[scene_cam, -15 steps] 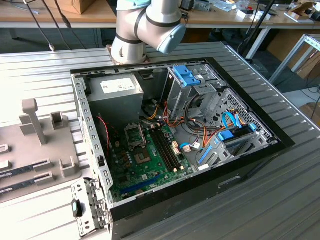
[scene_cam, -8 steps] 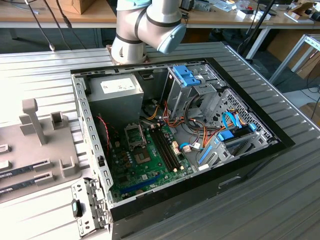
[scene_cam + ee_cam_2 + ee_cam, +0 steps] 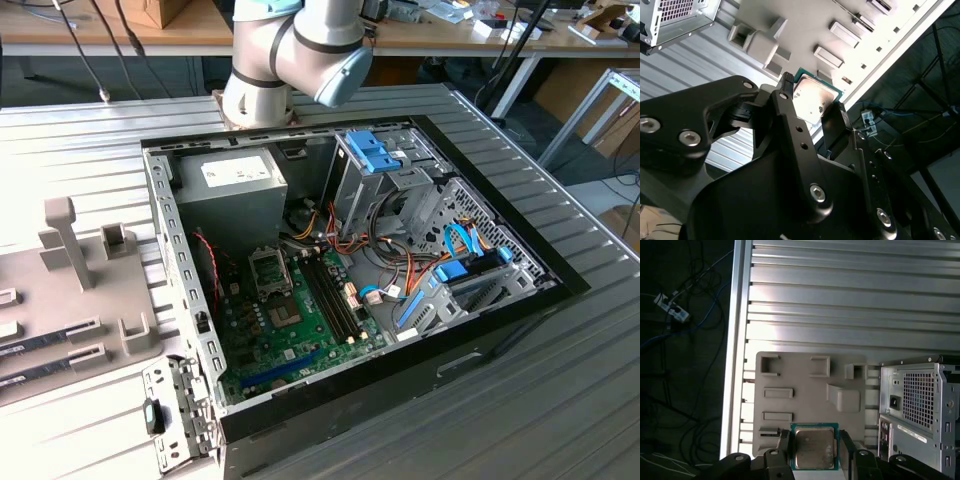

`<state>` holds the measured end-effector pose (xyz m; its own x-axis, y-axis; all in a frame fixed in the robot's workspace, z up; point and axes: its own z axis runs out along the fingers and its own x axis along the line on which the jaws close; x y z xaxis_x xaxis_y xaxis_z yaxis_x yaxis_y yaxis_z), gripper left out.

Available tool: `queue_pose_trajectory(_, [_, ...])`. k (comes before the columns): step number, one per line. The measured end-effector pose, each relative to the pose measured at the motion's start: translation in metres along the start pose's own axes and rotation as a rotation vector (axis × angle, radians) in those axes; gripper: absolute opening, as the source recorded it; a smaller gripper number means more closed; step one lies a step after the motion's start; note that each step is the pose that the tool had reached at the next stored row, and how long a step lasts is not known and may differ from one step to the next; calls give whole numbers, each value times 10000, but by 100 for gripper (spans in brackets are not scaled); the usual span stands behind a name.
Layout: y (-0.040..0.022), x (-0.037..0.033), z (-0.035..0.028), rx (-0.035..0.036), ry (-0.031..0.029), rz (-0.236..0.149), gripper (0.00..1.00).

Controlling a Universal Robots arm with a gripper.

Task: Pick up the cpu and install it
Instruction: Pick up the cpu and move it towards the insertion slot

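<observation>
Black jaws pinch the silver-topped cpu (image 3: 814, 449) by two opposite edges.

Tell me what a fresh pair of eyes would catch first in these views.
In the first wrist view, the cpu stands out, its shiny silver top facing the camera, clamped between the fingers of the gripper, with the grey fixture tray beyond it. In the exterior view, the open computer case lies on the ribbed metal table, its green motherboard exposed.
</observation>
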<state>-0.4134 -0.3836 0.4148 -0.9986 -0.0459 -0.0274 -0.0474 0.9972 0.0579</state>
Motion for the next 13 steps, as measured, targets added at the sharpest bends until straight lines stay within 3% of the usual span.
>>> queue_pose_trajectory(13, [-8,-159,7,0,-1,0,47])
